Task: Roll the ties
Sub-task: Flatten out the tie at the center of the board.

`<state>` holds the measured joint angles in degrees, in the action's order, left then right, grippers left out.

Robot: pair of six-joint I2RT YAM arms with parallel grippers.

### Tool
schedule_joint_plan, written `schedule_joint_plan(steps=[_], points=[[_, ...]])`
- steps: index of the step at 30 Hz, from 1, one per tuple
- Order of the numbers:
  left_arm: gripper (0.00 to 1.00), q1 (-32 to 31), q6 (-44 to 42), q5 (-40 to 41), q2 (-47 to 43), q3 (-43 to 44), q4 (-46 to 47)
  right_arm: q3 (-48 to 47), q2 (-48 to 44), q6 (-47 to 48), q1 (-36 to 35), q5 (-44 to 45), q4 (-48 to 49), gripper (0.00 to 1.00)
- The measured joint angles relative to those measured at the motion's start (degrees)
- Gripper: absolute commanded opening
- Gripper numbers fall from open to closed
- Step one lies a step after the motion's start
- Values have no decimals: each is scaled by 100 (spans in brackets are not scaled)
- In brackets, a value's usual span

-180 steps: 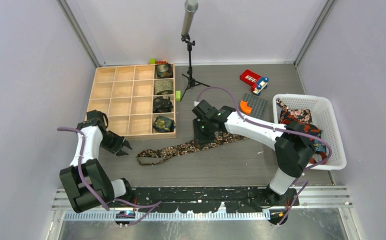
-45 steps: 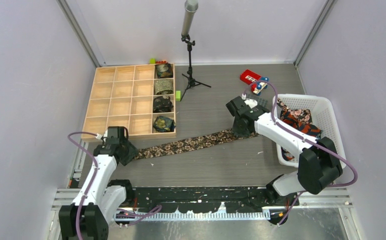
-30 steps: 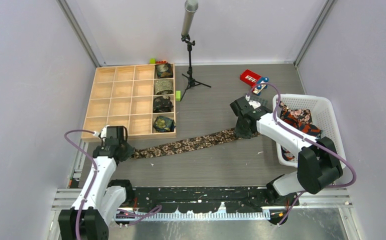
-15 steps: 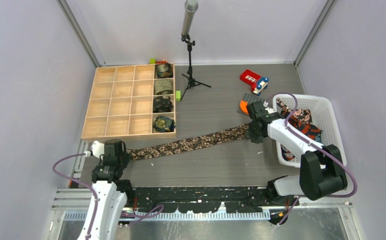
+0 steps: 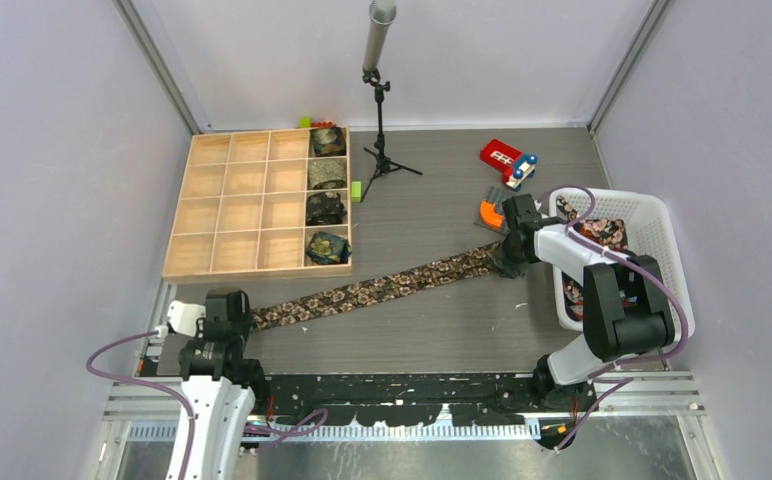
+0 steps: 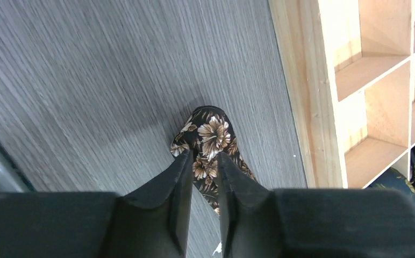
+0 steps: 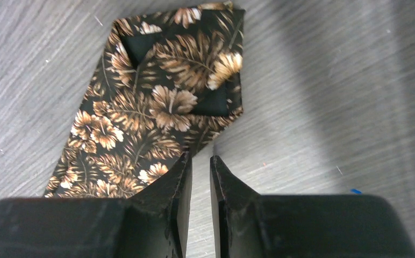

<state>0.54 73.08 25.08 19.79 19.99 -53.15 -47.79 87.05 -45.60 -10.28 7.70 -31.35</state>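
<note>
Top external: the floral tie [image 5: 372,292] lying diagonally across the table [image 5: 412,340], long axis running near-left to far-right; hovering the left gripper, slightly open, over its narrow tip; resting the right gripper [image 7: 200,158], barely parted, at the wide end, grasp unclear.

Floral tie [image 6: 210,131] — we lose its run beneath the left gripper [image 6: 204,159]. Basket [image 5: 617,193] contents — half covered by the right arm [image 5: 562,241], unidentifiable.

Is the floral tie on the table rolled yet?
Laid out, not rolled: the floral tie runs flat across the table, narrow end at the left gripper, wide end at the right gripper.
</note>
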Motion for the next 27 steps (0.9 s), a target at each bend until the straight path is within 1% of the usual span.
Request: schedule_joint_plan(steps=[1,2,3,4,12,17,22,27], points=[[45,0,35,61,24,61,-52,-26,66,35,37,-50,46,24],[50,0,24,92,42,105,-79,-55,122,61,63,-103,92,23],[53,-28,61,140,68,177,-114,-81,164,76,83,-155,129,23],[54,-52,63,173,85,234,-136,-96,186,92,101,-195,160,23],[53,-221,-273,339,249,925,-136,-125,129,114,164,-446,168,22],[50,-229,-649,212,411,999,98,-229,254,151,179,-490,186,21],[47,-229,-1266,-304,708,999,560,-334,514,205,236,-573,291,20],[44,-229,-1849,-1110,1530,999,1067,-334,520,260,304,-671,299,20]])
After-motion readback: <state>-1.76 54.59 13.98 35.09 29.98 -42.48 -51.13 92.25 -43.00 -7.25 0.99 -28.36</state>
